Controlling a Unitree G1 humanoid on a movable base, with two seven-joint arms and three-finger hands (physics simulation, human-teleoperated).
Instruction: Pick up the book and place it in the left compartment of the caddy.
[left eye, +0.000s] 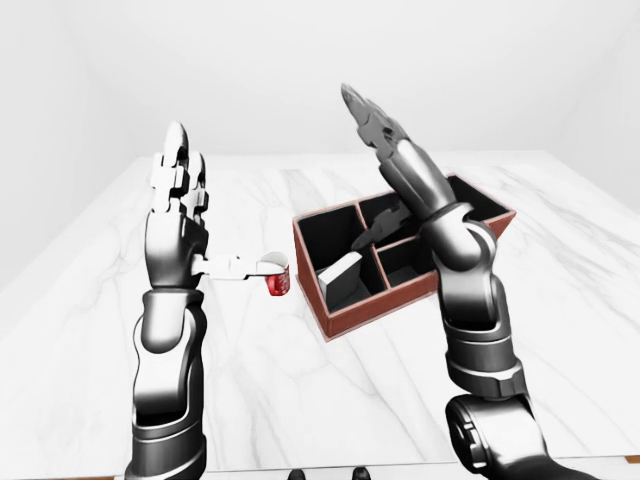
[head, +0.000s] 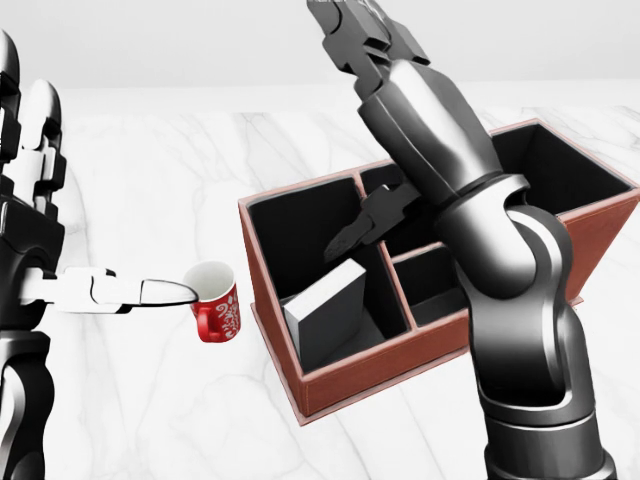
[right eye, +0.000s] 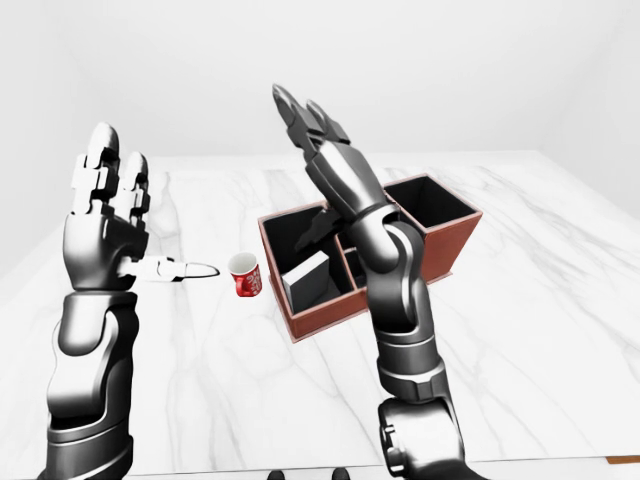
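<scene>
The book (head: 328, 312) leans tilted inside the left compartment of the caddy (head: 300, 385), so placing looks done. Caddy sits near the middle of the surface (left eye: 330, 420), w/ a red mug (head: 214, 305) just beside its left wall. Both hands, left hand (left eye: 178, 210) & right hand (left eye: 375, 125), are raised w/ fingers spread, holding nothing, prob. clear after release.

table (left eye: 300, 400): glossy marble | caddy (head: 420, 365): matt reddish | mug (head: 215, 312): glossy
</scene>
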